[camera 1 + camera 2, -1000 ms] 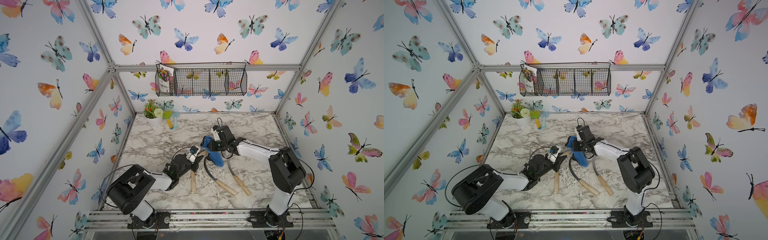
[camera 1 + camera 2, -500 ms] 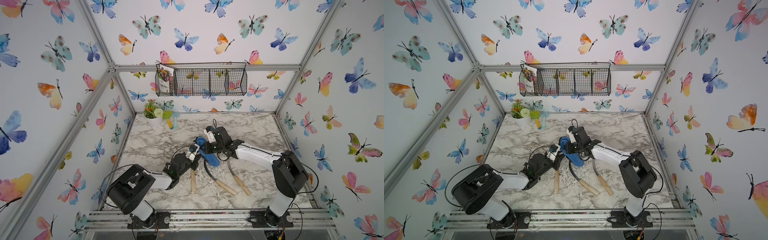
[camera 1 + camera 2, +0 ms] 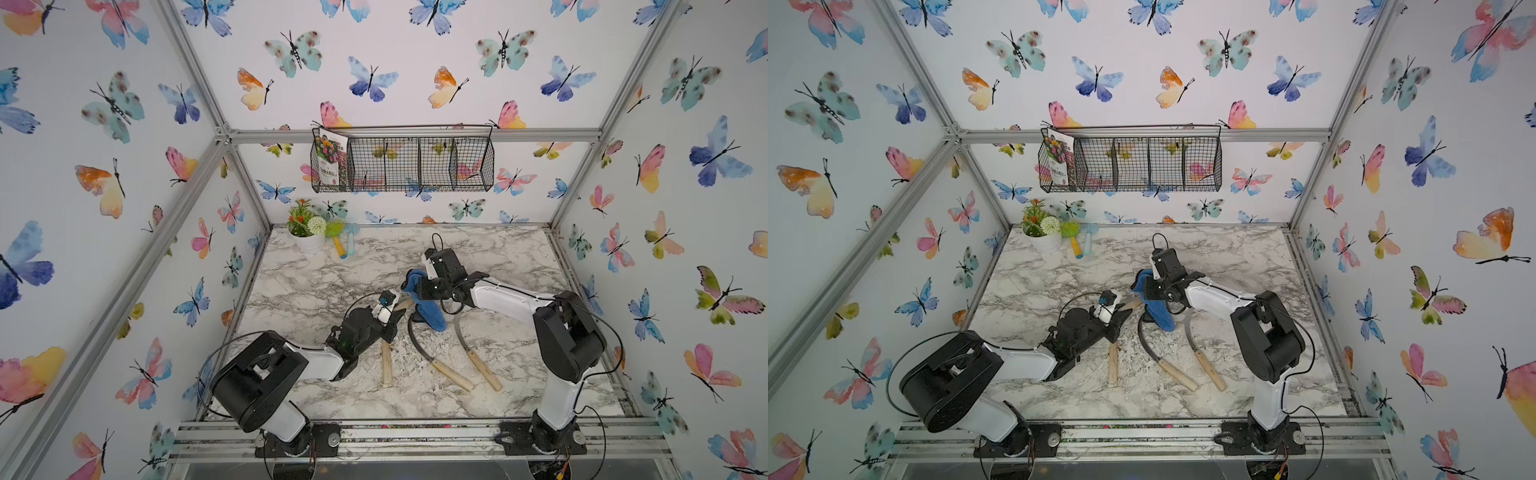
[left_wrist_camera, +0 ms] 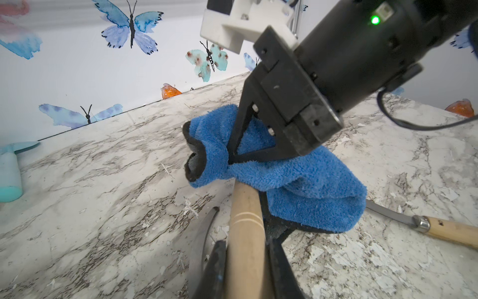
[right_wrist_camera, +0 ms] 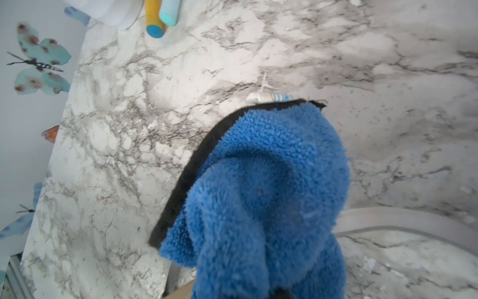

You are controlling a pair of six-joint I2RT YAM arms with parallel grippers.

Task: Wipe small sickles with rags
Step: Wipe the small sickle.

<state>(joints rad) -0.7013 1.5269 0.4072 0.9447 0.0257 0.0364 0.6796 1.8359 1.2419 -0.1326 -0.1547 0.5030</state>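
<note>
Around, butterfly wallpaper [image 3: 374, 41]; small sickles [image 3: 451, 375] on chipped marble tabletop [image 3: 324, 286].

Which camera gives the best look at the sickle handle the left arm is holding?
The left wrist view: the handle fills the foreground between the left fingers, its far end under the rag. In both top views only a short bit of handle shows beside the rag. The right wrist view is mostly rag.

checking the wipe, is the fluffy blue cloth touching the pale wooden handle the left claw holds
Touching: left wrist view shows the cloth draped over the handle end.
</note>
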